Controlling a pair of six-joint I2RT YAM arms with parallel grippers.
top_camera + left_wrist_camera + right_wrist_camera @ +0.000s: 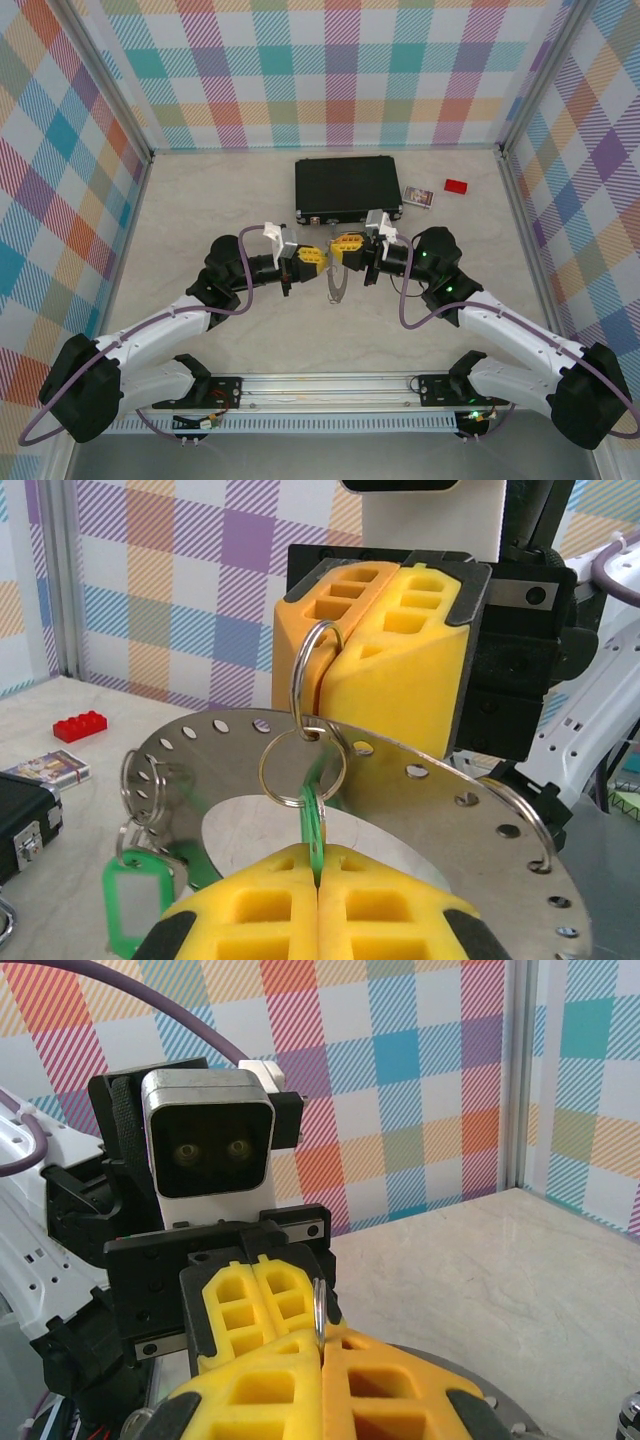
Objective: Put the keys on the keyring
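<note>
So, left fingers [318, 898] are clamped shut on one green key [313, 825], right fingers [345, 665] straight opposite pinch a small split ring [297, 680] at the edge of the keyring [440, 810] between both.

Flat black rectangular case with metal latches [347, 188] lies far back on the beige marbled tabletop [200, 210]. Just right of it is a small printed box [418, 196], possibly a card pack. A small red plastic brick [456, 185] sits further right, apart.

Walls [330, 70] pastel plaid, many colours. Table [200, 200] beige, faintly marbled. Case [347, 187] black. Block [456, 186] red. Keys [130, 905] with bright-green tags. Keyring [440, 810] silver-grey, dotted with holes. Left gripper [318, 858] and right gripper [340, 650] have yellow-orange pads. Cables [245, 290] purple.
</note>
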